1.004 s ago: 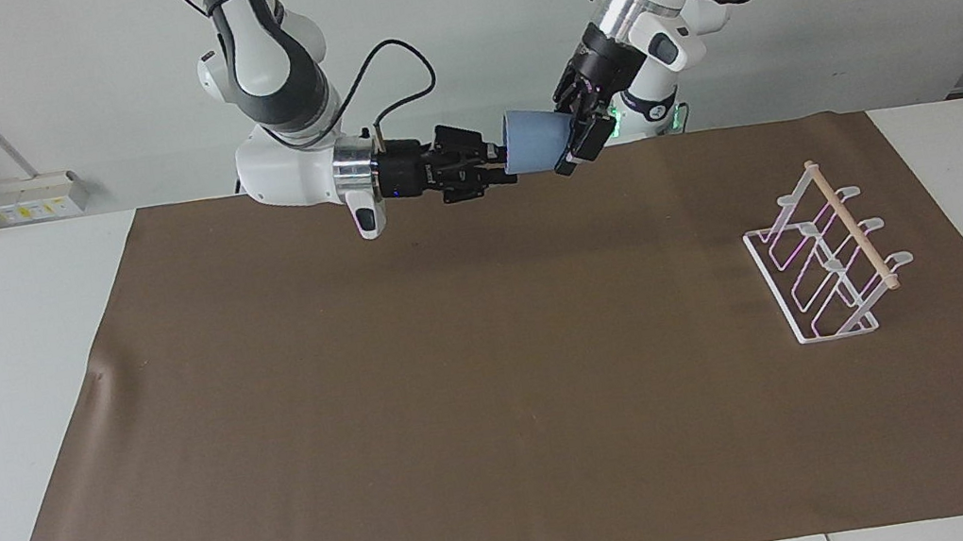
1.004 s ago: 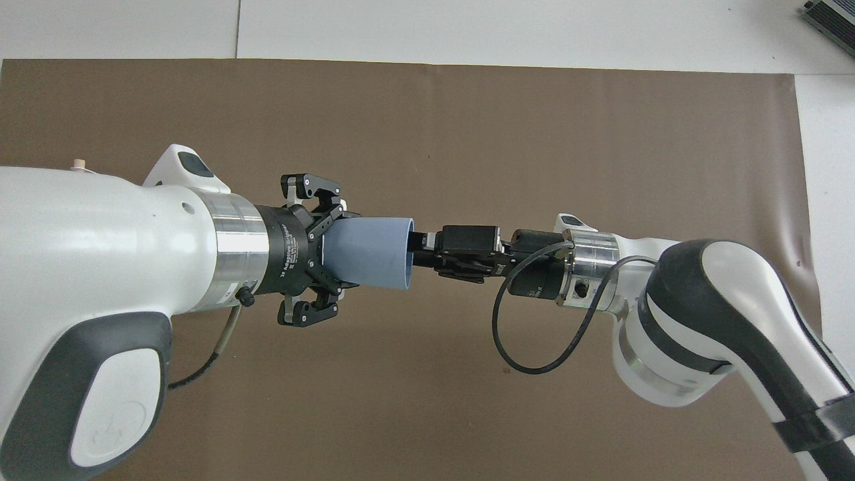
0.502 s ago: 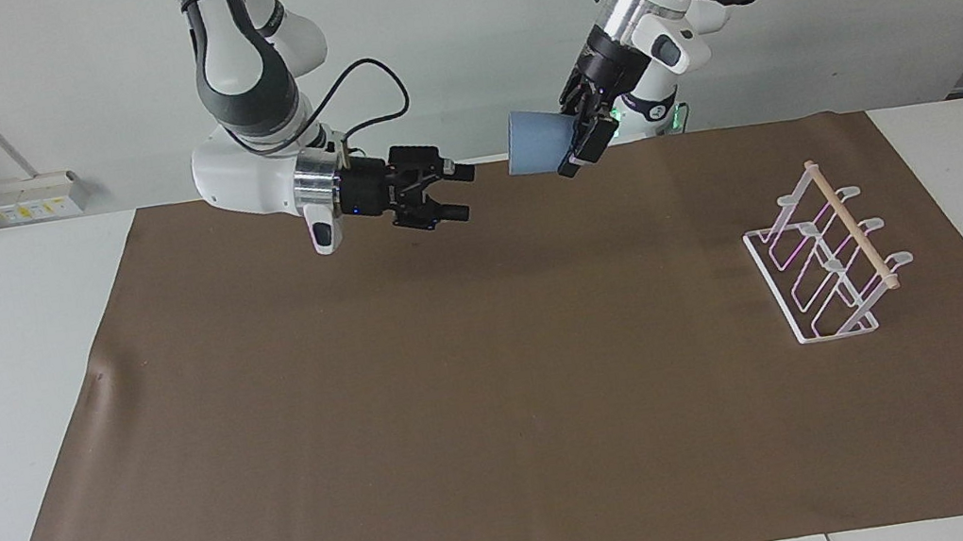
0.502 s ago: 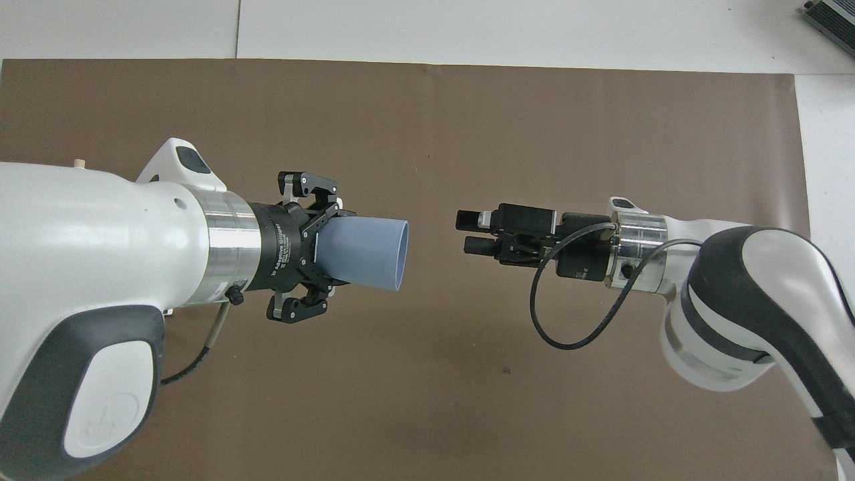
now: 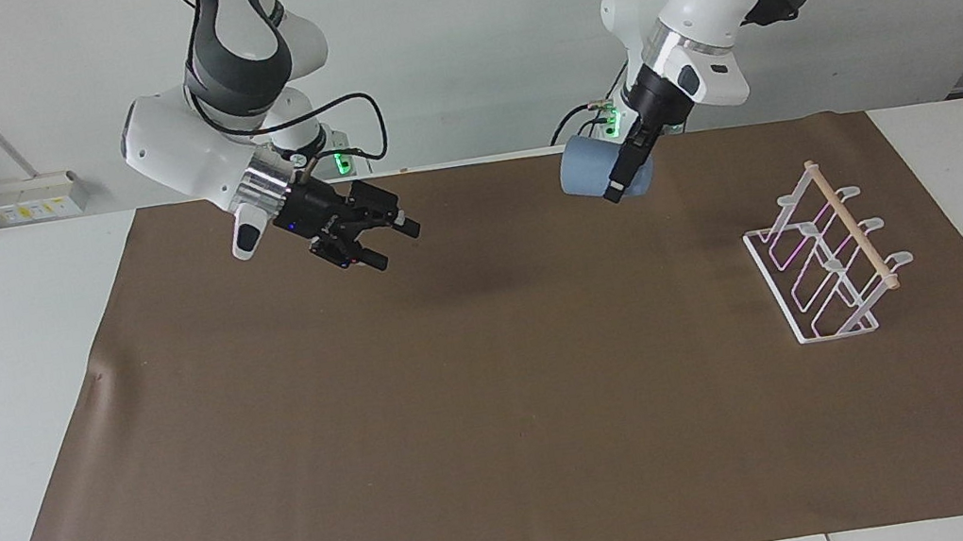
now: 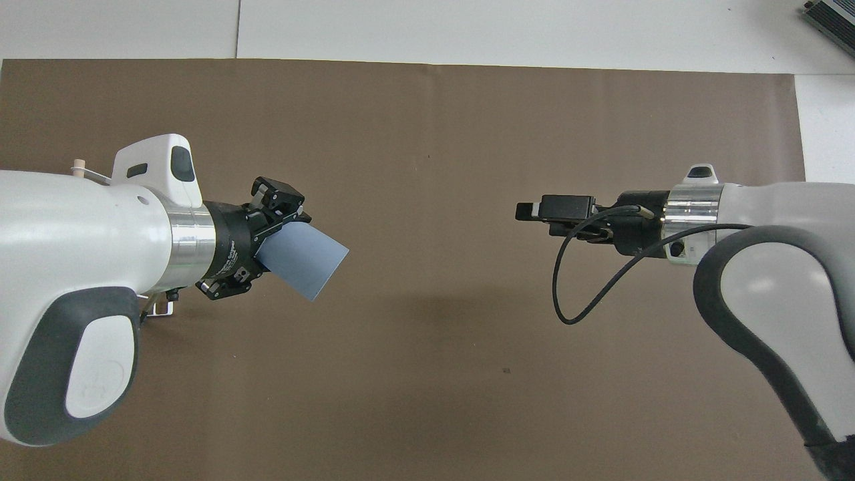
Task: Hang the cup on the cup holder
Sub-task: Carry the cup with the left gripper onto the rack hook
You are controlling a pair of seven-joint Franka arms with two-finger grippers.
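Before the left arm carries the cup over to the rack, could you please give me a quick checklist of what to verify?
1. Left gripper shut on the cup: ok.
2. Cup lifted off the brown mat: ok.
3. Right gripper open, apart from the cup, over the mat: ok.
4. Cup holder upright at the left arm's end, prongs bare: ok.
5. Cup's open end turned toward a prong: cannot tell.
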